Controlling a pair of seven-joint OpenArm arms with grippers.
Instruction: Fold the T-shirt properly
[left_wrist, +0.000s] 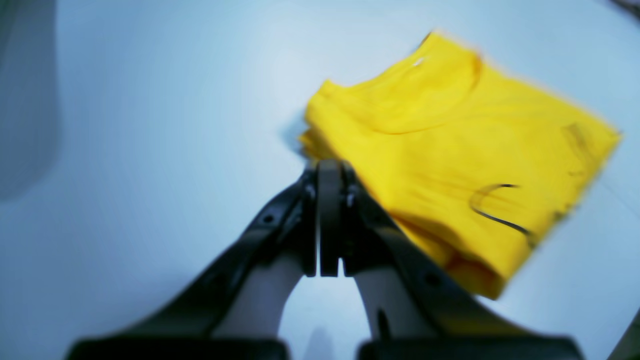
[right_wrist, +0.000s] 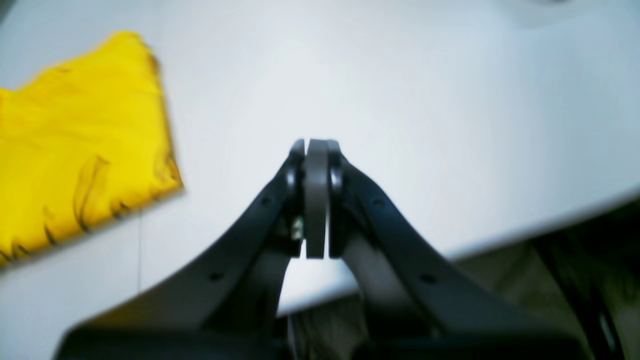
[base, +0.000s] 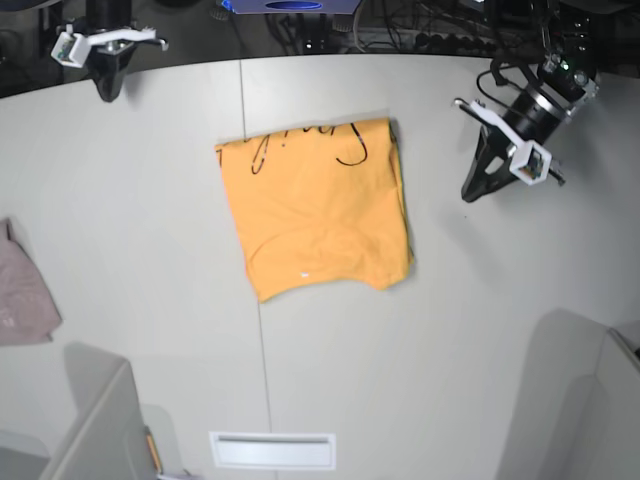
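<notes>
The orange-yellow T-shirt (base: 315, 210) lies folded into a rough rectangle in the middle of the white table, with black script along its far edge and the neckline near its front edge. In the left wrist view the T-shirt (left_wrist: 450, 150) fills the upper right. In the right wrist view one corner of the T-shirt (right_wrist: 75, 145) shows at the left. My left gripper (base: 467, 193) hangs shut and empty to the right of the shirt, apart from it; its tips (left_wrist: 330, 167) press together. My right gripper (base: 108, 92) is shut and empty at the far left table edge, and its tips (right_wrist: 316, 145) meet.
A small pale pink-grey cloth (base: 22, 290) lies at the left table edge. A seam line (base: 250, 200) runs across the table under the shirt. Grey chair backs (base: 570, 400) stand at the near corners. A white slot plate (base: 272, 450) sits at the front edge.
</notes>
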